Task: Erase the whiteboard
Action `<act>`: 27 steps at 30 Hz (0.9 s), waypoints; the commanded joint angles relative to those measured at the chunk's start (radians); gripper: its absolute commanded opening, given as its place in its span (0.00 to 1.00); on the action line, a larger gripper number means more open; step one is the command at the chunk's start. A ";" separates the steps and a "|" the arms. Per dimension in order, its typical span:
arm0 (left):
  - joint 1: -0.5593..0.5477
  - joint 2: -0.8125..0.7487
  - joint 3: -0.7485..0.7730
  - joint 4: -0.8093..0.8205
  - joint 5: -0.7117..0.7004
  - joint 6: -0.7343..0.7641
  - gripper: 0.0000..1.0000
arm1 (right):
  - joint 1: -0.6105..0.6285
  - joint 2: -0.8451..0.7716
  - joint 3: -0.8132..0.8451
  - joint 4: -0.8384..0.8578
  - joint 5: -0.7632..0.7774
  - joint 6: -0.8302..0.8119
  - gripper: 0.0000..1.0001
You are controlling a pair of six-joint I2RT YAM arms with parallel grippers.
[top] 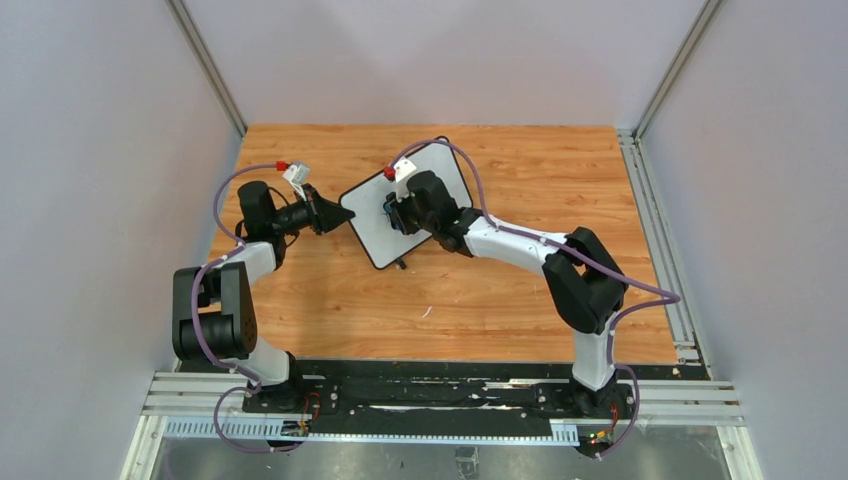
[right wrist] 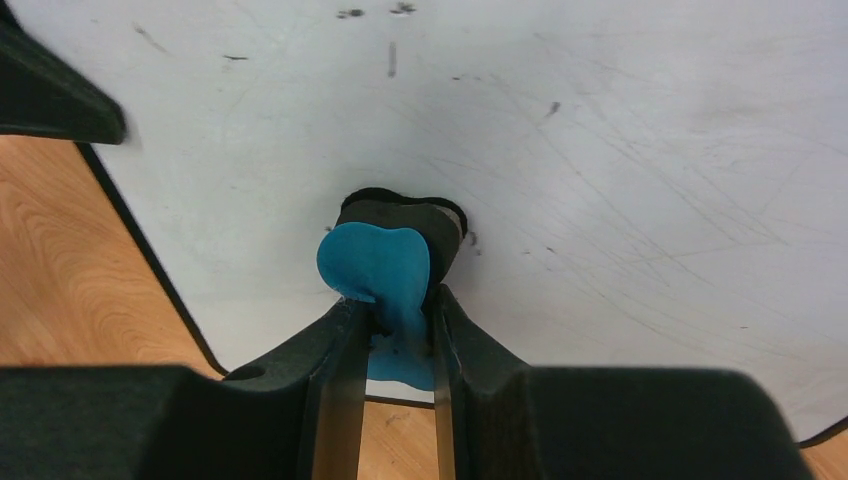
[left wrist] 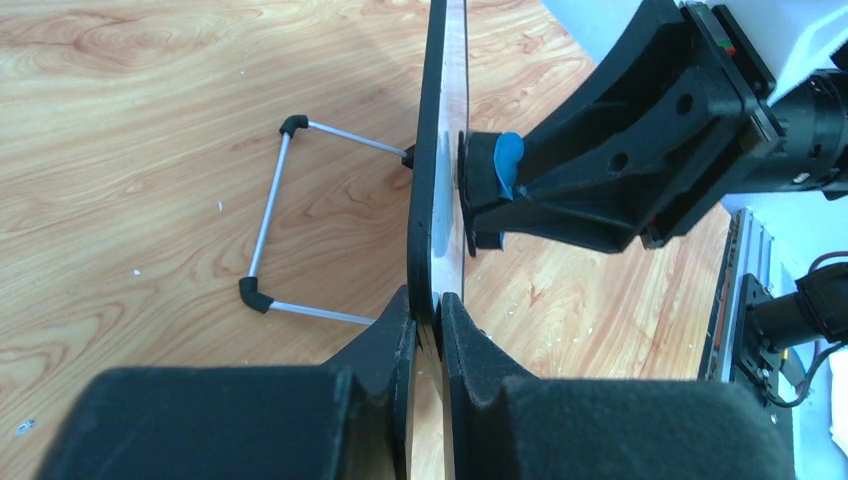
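Observation:
The whiteboard [top: 378, 215] is a white board with a thin black frame, held tilted above the wooden table. My left gripper [top: 335, 213] is shut on its left edge; in the left wrist view the board [left wrist: 432, 200] stands edge-on between the jaws of that gripper [left wrist: 431, 310]. My right gripper [top: 398, 215] is shut on a small blue eraser [right wrist: 385, 270] whose black pad presses against the board face [right wrist: 620, 150]. The eraser also shows in the left wrist view [left wrist: 505, 165]. Faint dark specks [right wrist: 392, 58] remain near the top of the board face.
The board's wire stand with black feet [left wrist: 270, 225] sticks out behind it over the wooden table [top: 500, 310]. Grey walls and metal rails [top: 690, 330] bound the table. The arm bases sit on the black rail [top: 440, 395] at the near edge.

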 commanded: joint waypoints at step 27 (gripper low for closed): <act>-0.009 0.004 -0.013 -0.059 -0.014 0.103 0.00 | 0.041 0.060 0.043 0.008 -0.031 0.004 0.01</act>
